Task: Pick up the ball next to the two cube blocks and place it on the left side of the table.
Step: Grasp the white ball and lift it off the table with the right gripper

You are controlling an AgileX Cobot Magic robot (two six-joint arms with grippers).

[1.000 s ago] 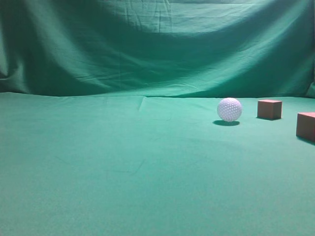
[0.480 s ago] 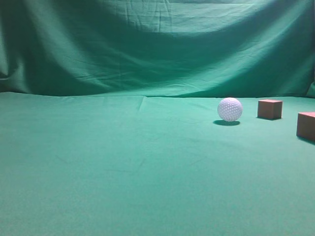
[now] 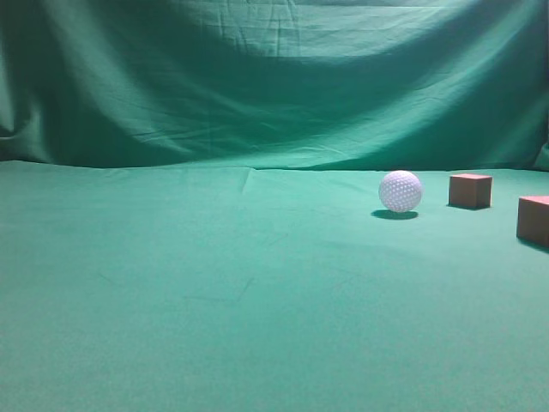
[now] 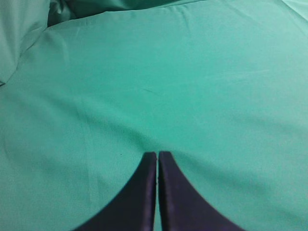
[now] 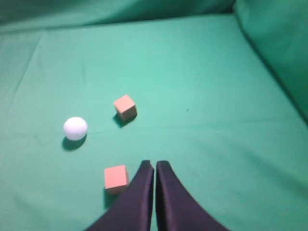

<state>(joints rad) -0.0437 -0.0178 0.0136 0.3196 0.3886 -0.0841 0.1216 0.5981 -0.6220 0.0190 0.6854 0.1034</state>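
Note:
The white dimpled golf ball point(image 3: 401, 190) rests on the green table point(image 3: 214, 283) at the right. One reddish-brown cube point(image 3: 470, 190) stands just right of it, a second cube point(image 3: 533, 220) nearer at the right edge. In the right wrist view the ball point(image 5: 75, 128) lies left, one cube point(image 5: 125, 107) beyond and one cube point(image 5: 116, 177) just left of my right gripper point(image 5: 154, 163), which is shut, empty, above the cloth. My left gripper point(image 4: 157, 154) is shut and empty over bare cloth. Neither gripper shows in the exterior view.
A wrinkled green cloth backdrop point(image 3: 274, 77) rises behind the table. The cloth folds up at the far left in the left wrist view point(image 4: 24, 33) and at the right in the right wrist view point(image 5: 279, 43).

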